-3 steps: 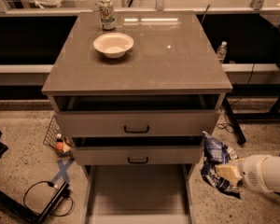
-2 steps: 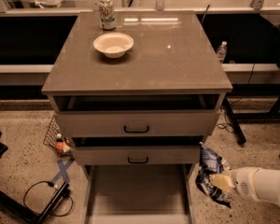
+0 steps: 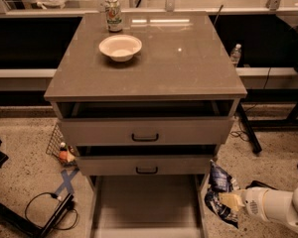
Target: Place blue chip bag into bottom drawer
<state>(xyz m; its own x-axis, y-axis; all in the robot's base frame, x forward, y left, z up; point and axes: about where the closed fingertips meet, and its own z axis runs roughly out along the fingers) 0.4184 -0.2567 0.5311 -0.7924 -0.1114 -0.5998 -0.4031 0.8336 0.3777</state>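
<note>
Camera view: a grey-brown counter tops a cabinet of three drawers. Near the counter's back left corner stands a can, and just in front of it sits a white bowl.

Below the counter's front edge, the top drawer and middle drawer are each slightly open. The bottom drawer is pulled far out, showing its pale floor.

Below the counter's front right corner the gripper reaches in from the right on a white arm, clenched on the bag. The crumpled dark-blue bag hangs upright just outside the bottom drawer's right rail, not over its floor.

A bottle stands beyond the counter's right edge.
</note>
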